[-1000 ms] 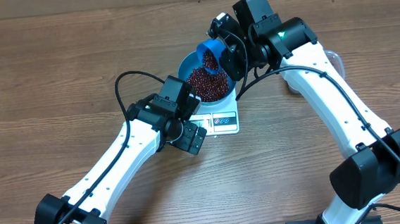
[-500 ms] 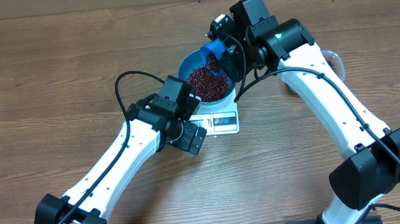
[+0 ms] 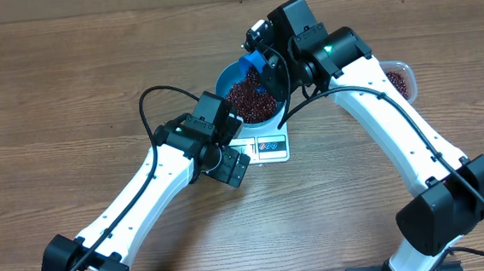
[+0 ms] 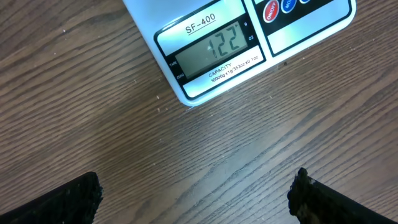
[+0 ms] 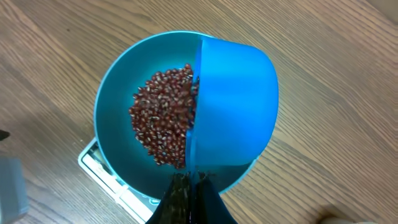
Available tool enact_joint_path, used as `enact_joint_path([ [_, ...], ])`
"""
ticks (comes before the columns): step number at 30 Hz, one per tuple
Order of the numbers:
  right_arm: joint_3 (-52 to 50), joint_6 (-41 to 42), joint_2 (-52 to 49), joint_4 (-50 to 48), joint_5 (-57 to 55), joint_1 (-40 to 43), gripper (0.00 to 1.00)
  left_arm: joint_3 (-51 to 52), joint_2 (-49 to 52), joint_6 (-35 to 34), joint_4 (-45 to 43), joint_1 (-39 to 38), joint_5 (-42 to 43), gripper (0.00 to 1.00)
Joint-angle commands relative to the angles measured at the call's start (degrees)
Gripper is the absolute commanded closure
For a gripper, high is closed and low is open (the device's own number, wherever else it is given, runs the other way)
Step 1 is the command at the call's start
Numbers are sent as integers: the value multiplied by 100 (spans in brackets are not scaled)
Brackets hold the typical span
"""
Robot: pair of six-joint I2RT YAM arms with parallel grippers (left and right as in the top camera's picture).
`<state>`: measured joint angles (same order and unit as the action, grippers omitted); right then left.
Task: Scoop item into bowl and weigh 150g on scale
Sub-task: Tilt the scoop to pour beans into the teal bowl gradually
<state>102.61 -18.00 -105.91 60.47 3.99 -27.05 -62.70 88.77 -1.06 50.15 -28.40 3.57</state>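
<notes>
On the scale: the blue bowl stands on the white scale, in the middle of the table, between the two arms.
Beans: a maroon heap of beans lies in the bottom of the bowl, partly covered from above by the scoop's cup. More beans are seen in the clear tub.
Right gripper: the right gripper has its jaws pressed together on the handle of the small blue scoop. The handle is mostly hidden between them.
Scoop position: its cup hangs over the far rim of the bowl, tilted, with the mouth turned to the heap. Beans still show at its mouth, so I judge it is still emptying.
Key relation: the tub lies to the robot's right of the bowl, well apart from it and beside the right arm. This arm is clearly the nearer one. The scoop's long axis runs from the jaws out across the rim.
Left gripper: the left gripper has its jaws wide apart and holds nothing. It hovers over bare wood just in front of the scale and touches nothing.
Display: reads 122; the unit mark is too small to tell.
Judgement: the weight looks short of the target, so one more, smaller scoop from the tub may be needed.
</notes>
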Motion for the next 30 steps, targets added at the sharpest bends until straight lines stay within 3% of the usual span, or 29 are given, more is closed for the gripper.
enact_joint_path([
  [1, -22, 70, 155, -17, -269, -22, 96, -20, -105, 109, 11, 26, -59, 1],
  [4, -22, 103, 155, -55, 173, -22, 96, -20, -105, 111, 9, 26, -59, 0],
  [30, -22, 173, 155, 7, 22, -59, 96, -20, -105, 111, 11, 26, -59, 0],
])
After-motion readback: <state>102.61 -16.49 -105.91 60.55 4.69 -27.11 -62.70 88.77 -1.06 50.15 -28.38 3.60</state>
